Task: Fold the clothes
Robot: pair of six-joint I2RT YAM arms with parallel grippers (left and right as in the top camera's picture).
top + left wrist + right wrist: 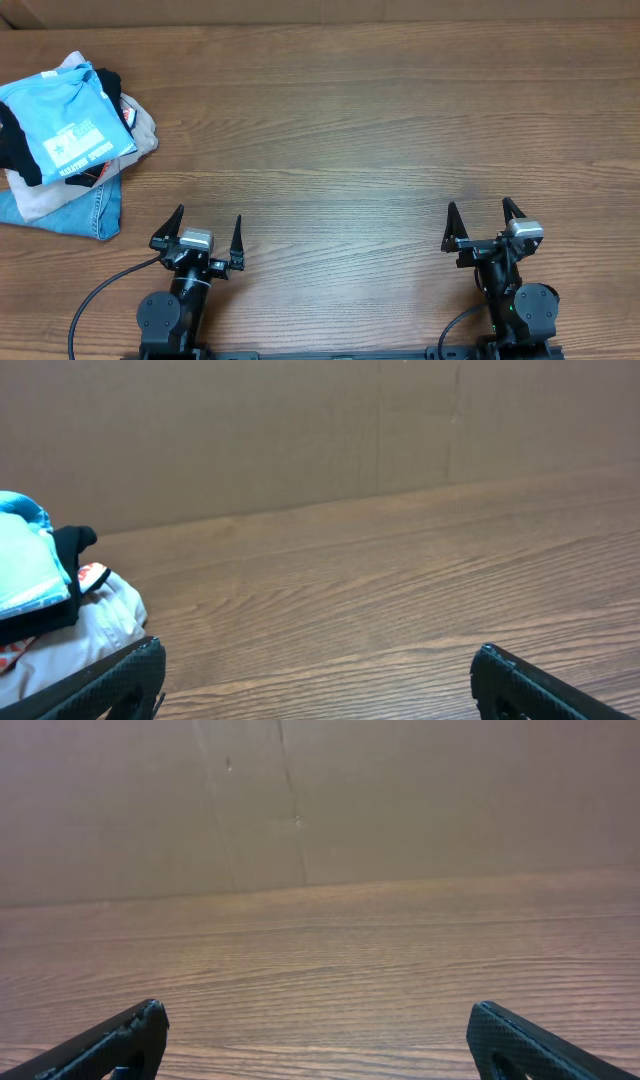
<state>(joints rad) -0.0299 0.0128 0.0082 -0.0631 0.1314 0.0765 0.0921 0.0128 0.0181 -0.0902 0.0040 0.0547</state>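
Both pairs of jaws were spread wide with nothing held between them, the left gripper [209,228] and the right gripper [479,218] being raised at the near edge of the wooden table [350,120], well apart from each other. The light sky-blue T-shirt [65,115] was seen folded flat, print upward, atop a pile at the table's far left, well away from both grippers. A black garment [15,150] was draped at its left, a beige garment [38,195] lay beneath, and blue jeans [98,210] were at the bottom.
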